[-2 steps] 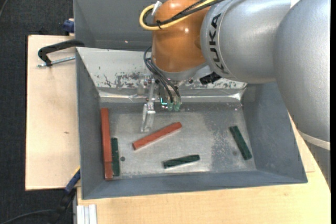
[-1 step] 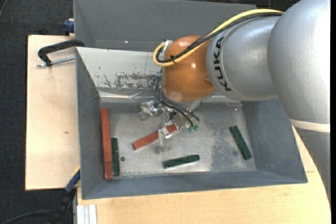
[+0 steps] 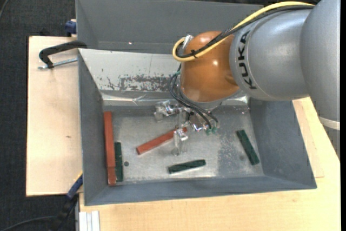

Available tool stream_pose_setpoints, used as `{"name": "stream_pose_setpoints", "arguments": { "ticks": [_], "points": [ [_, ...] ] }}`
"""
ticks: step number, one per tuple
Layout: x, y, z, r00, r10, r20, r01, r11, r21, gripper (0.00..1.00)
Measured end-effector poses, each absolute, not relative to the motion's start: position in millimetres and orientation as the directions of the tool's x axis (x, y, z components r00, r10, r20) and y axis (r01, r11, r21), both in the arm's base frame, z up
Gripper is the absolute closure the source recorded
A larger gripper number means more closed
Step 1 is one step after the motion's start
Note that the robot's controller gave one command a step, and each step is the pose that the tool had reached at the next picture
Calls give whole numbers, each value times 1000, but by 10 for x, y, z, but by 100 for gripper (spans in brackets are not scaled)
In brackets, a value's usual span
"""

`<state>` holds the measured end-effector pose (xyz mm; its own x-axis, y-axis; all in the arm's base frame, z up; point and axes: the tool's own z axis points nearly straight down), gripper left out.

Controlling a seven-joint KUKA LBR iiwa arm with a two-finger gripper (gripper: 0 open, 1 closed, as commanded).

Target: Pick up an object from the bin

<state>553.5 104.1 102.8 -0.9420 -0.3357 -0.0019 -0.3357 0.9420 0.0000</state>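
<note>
Near the middle of the bin [image 3: 91, 116] floor, a short orange-red bar [image 3: 154, 145] lies flat and slanted, its right end at the gripper [image 3: 181, 138]. It is straight, flat-sided and uniform in colour. It is judged rigid, light and not fragile. The best hold is across its narrow width, near mid-length to limit tipping. Whether the gripper is spread or closed cannot be told from this angle. A dark green bar [image 3: 186, 166] lies nearby, apart.

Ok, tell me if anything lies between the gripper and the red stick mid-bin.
Nothing visible does. The gripper is right at the upper-right end of the red stick. The nearest other thing, a dark green bar, lies apart from both, lower in the view.
</note>
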Motion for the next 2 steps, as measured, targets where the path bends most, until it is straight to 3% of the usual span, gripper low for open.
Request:
{"name": "stream_pose_setpoints", "arguments": {
  "ticks": [1, 2],
  "points": [
    [5495, 1288, 1010, -898, -441, -4, -441, 898, 1, 0],
    [5433, 1169, 688, -911, -413, 3, -413, 911, 2, 0]
  ]
}}
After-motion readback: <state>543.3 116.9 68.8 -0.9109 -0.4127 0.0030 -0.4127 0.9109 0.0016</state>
